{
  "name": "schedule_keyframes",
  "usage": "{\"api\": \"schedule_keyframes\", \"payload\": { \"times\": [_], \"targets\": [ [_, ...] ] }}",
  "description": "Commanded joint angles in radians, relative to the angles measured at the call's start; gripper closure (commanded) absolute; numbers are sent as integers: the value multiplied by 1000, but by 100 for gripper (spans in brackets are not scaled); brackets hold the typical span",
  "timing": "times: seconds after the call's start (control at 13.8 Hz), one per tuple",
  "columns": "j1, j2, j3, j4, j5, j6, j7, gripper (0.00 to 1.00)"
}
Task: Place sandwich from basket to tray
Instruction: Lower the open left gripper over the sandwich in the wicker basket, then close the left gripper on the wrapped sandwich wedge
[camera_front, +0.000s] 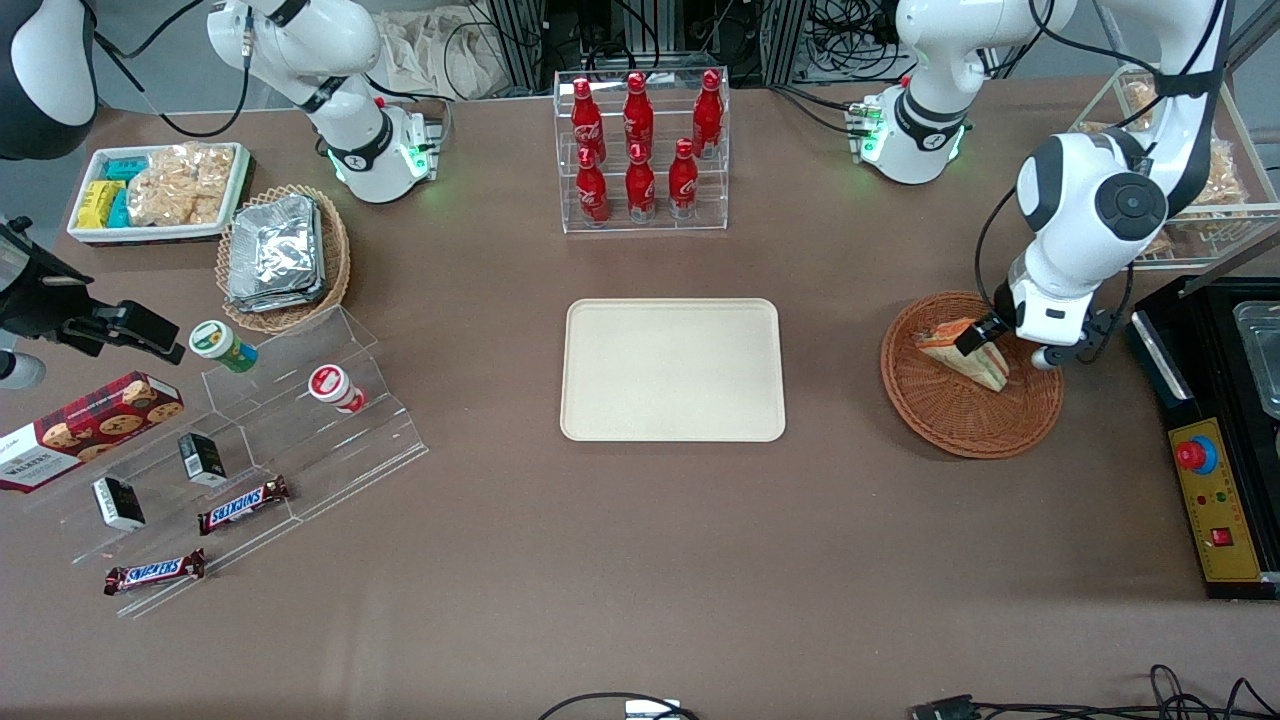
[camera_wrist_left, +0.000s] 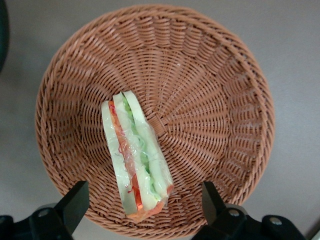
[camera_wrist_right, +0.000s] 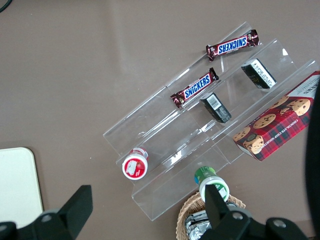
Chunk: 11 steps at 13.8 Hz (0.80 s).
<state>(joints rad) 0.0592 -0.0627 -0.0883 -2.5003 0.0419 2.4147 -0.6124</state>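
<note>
Hovering right over the basket (camera_front: 970, 375) at the right of the front frame, the gripper (camera_wrist_left: 142, 202) is sitting with its two fingers (camera_wrist_left: 75, 202) spread wide, nothing between them yet. From the wrist camera the fingers are straddling the near end of the sandwich (camera_wrist_left: 136, 160), one on each side with clear air to spare.

The sandwich is lying in the basket, off the weave's centre and close to the rim, its bread slices standing on edge so the orange-red and green filling is facing up at the camera. It looks wrapped in thin clear film, so I'm reading it as slightly slick on the outside.

Handling-wise, this is looking light and very soft: white bread that will likely crush, and layers that could slide apart if squeezed across the wrong axis. The sensible hold is across the two flat bread faces, around the thicker middle of the wedge, pressing the layers together rather than pinching the narrow tip. A gentle close should do.

The tray (camera_front: 672, 369) is waiting bare in the centre of the front frame, well apart from the basket.
</note>
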Motion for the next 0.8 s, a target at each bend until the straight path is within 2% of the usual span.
{"api": "schedule_keyframes", "payload": {
  "times": [0.0, 0.43, 0.72],
  "targets": [
    [2, 24, -2, -32, 4, 76, -55, 0],
    [36, 63, -1, -100, 6, 216, -60, 0],
    [36, 77, -2, -107, 6, 228, -75, 0]
  ]
}}
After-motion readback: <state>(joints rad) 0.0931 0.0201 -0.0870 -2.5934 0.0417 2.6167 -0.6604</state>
